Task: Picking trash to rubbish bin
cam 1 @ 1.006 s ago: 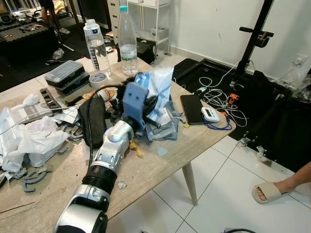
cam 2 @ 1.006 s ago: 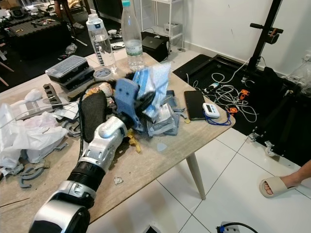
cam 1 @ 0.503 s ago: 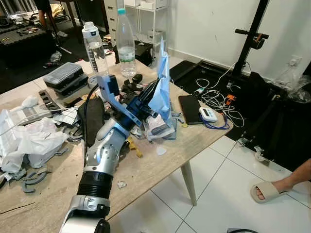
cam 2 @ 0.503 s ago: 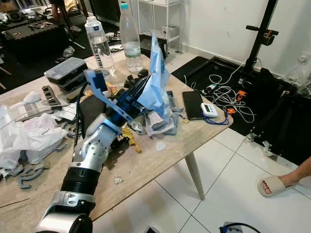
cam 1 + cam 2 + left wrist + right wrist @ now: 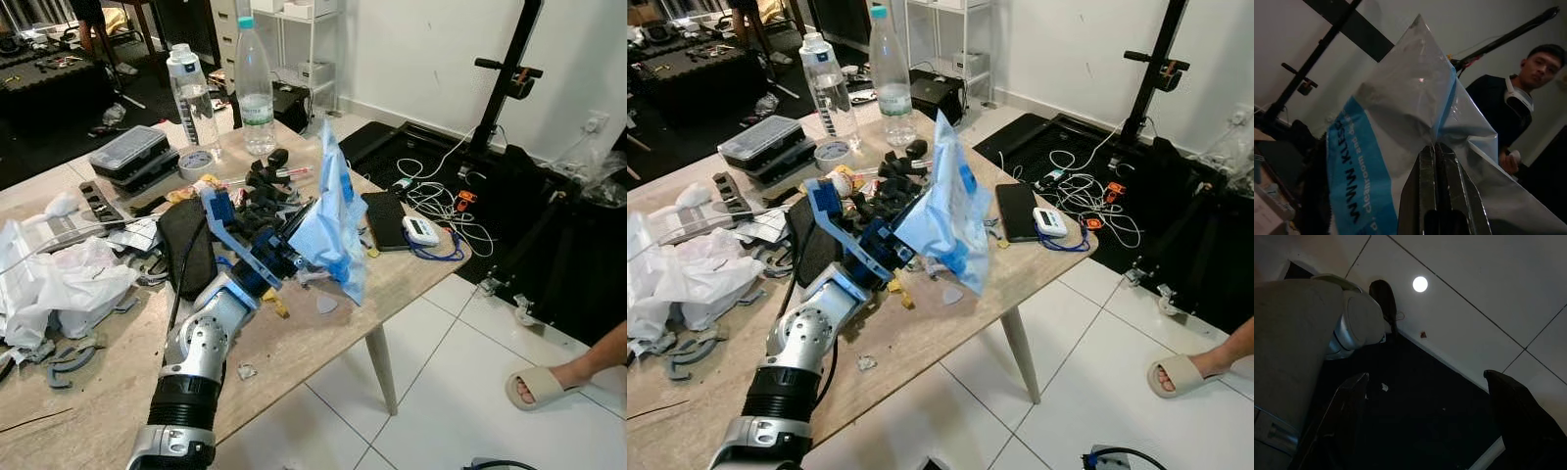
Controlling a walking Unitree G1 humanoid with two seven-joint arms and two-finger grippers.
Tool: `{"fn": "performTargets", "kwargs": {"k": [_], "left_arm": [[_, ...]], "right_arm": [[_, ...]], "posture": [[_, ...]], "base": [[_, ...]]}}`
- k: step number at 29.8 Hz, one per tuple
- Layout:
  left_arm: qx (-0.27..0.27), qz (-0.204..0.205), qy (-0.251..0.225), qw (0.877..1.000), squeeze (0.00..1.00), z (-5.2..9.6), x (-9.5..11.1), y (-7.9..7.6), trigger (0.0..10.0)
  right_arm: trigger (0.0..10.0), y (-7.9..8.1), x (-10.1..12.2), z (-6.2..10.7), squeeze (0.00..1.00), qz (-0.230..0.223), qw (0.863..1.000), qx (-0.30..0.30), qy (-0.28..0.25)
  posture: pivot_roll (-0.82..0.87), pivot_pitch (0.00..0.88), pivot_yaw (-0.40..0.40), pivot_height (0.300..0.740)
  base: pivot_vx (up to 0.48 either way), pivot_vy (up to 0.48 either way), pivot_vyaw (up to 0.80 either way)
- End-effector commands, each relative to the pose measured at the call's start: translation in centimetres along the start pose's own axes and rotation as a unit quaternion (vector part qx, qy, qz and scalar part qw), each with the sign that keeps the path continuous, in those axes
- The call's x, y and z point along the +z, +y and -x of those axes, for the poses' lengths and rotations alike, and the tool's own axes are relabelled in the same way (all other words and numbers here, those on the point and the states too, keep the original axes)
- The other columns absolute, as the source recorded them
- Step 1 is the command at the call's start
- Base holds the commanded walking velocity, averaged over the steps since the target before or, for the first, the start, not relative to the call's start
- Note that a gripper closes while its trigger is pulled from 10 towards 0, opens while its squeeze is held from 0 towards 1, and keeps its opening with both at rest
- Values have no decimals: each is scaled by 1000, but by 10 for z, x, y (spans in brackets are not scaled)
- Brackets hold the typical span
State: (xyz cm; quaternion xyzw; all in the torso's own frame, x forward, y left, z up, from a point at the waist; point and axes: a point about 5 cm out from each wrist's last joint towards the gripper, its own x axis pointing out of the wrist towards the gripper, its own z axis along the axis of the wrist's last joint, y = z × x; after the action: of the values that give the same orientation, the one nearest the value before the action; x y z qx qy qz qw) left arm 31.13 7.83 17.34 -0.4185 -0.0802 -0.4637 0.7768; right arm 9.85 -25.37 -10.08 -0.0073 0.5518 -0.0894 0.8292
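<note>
Jaws clamped tight on the left gripper (image 5: 1436, 161) — the two black fingers (image 5: 1422, 196) are pressed together with a fold of the blue-and-clear plastic bag (image 5: 328, 230) pinched between them. The bag is up off the bench (image 5: 294, 348), held above its right-hand edge near the corner, not touching the wood. It stands roughly upright: long axis near vertical, one pointed corner aimed at the ceiling, the crumpled lower end hanging down and leaning out toward the tiled floor (image 5: 441, 392). In the wrist view a blue printed band runs along the bag, its peak pointing away from the gripper, and a person (image 5: 1518, 98) stands behind it.

Left arm reaches forward across the bench, its blue wrist mount just behind the bag. Below and behind the bag lies the clutter — black parts, white crumpled plastic (image 5: 59, 279) on the left, two water bottles (image 5: 255, 83) at the far edge, a dark phone (image 5: 384, 217) and a small white device (image 5: 423, 231) near the right corner. A foot in a beige slipper (image 5: 544, 384) rests on the tiles well off to the right.

Right gripper (image 5: 1430, 426) hangs idle in the dim, fingers spread wide apart, nothing between them.
</note>
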Motion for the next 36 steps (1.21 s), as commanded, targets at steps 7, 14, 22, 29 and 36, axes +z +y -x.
{"fn": "performTargets", "kwargs": {"k": [7, 14, 22, 29, 36], "left_arm": [[-3, 5, 7, 1000, 0, 3, -3, -5, 10000], [-5, 2, 12, 1000, 0, 0, -3, -7, 10000], [-7, 0, 15, 1000, 0, 0, -4, -9, 10000], [-9, -3, 17, 1000, 0, 1, -5, -9, 10000], [-10, -5, 20, 1000, 0, 2, -6, -10, 10000]], "right_arm": [[10000, 1, -1, 0, 0, -1, 1000, 0, 1], [10000, 3, -2, 0, 0, -2, 1000, 2, 1], [10000, 5, -2, 0, 0, -1, 1000, 4, 1], [10000, 6, -1, -1, 0, 1, 1000, 6, 0], [10000, 8, -1, -1, 0, 4, 1000, 8, 0]], "posture": [[-98, 28, 42, 740], [-99, 36, 44, 740], [-100, 42, 45, 740], [-100, 42, 45, 740], [-100, 42, 45, 740]], "base": [[-295, 0, 0], [-327, 0, 0], [-337, 0, 0], [-337, 0, 0], [-341, 0, 0]]}}
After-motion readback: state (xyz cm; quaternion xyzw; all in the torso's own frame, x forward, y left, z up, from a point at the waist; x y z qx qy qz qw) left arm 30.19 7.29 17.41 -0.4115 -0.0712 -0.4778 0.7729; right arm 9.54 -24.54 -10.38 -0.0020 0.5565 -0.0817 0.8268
